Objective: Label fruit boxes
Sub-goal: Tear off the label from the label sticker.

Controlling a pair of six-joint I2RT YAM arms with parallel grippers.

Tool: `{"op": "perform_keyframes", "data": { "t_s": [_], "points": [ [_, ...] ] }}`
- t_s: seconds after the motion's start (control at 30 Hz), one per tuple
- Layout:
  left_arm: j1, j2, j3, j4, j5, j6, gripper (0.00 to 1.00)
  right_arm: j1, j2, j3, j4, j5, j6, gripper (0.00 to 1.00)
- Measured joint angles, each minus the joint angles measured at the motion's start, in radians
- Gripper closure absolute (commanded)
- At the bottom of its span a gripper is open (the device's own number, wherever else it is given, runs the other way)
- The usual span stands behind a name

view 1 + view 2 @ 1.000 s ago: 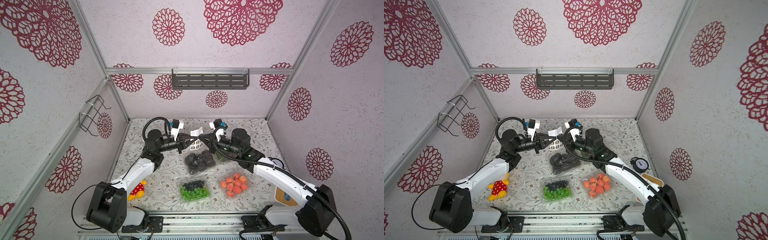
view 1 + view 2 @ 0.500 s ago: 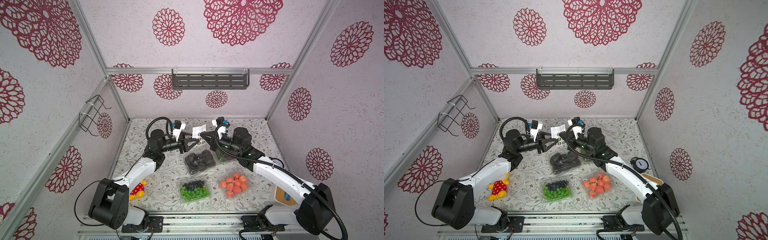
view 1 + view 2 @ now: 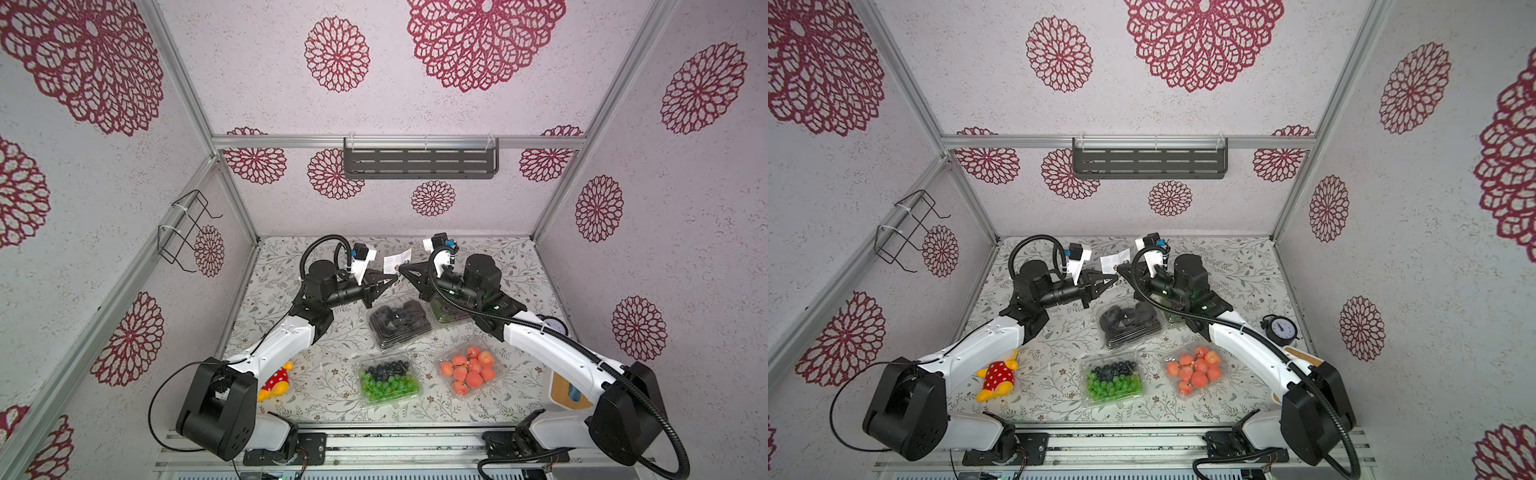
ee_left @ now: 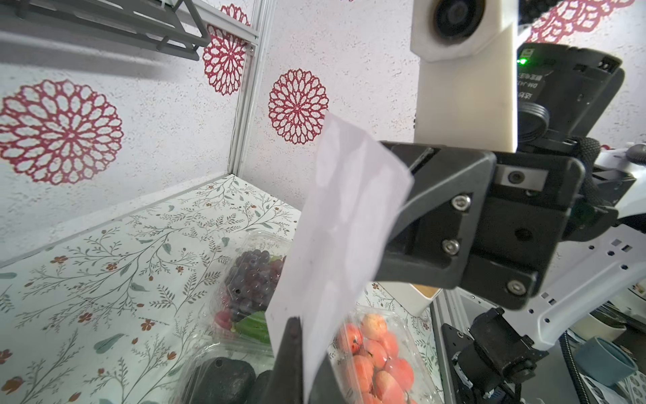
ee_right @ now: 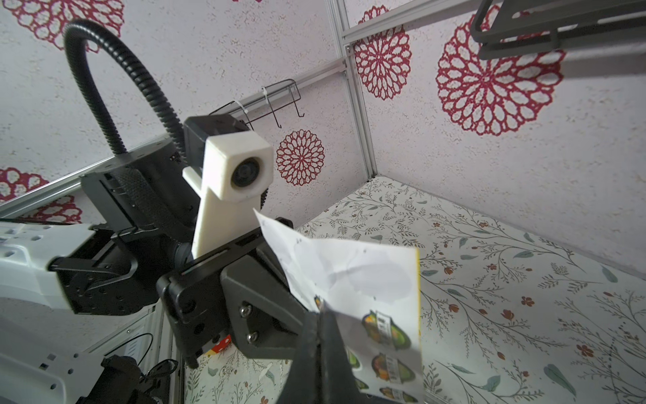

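A white sticker sheet point(image 3: 397, 262) point(image 3: 1115, 262) hangs in the air over the back of the table. My left gripper point(image 3: 394, 281) point(image 4: 307, 353) is shut on its lower edge, the paper point(image 4: 346, 224) running between the jaws. My right gripper point(image 3: 402, 270) point(image 5: 320, 335) is shut on the sheet point(image 5: 360, 280) from the opposite side. Below them lies the black fruit box point(image 3: 399, 322). The dark purple box point(image 4: 253, 276) sits mostly under my right arm. The green-and-blue box point(image 3: 388, 380) and the orange-red box point(image 3: 469, 371) stand nearer the front.
A red and yellow plush toy point(image 3: 276, 380) lies by the left arm's base. A small clock point(image 3: 1283, 328) and a white, wood-topped container point(image 3: 569, 390) sit at the right edge. A grey shelf point(image 3: 419, 162) hangs on the back wall, a wire rack point(image 3: 185, 232) on the left wall.
My left gripper opened, then shut on the sheet's edge. The right gripper shifted the sheet slightly and kept its grip.
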Motion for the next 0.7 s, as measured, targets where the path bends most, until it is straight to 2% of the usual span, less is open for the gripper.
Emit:
{"op": "perform_keyframes", "data": {
  "t_s": [0.7],
  "points": [
    [-0.004, 0.023, 0.053, -0.045, -0.034, -0.026, 1.00, 0.005, 0.001, -0.016, 0.042, -0.053, 0.055, 1.00]
  ]
}}
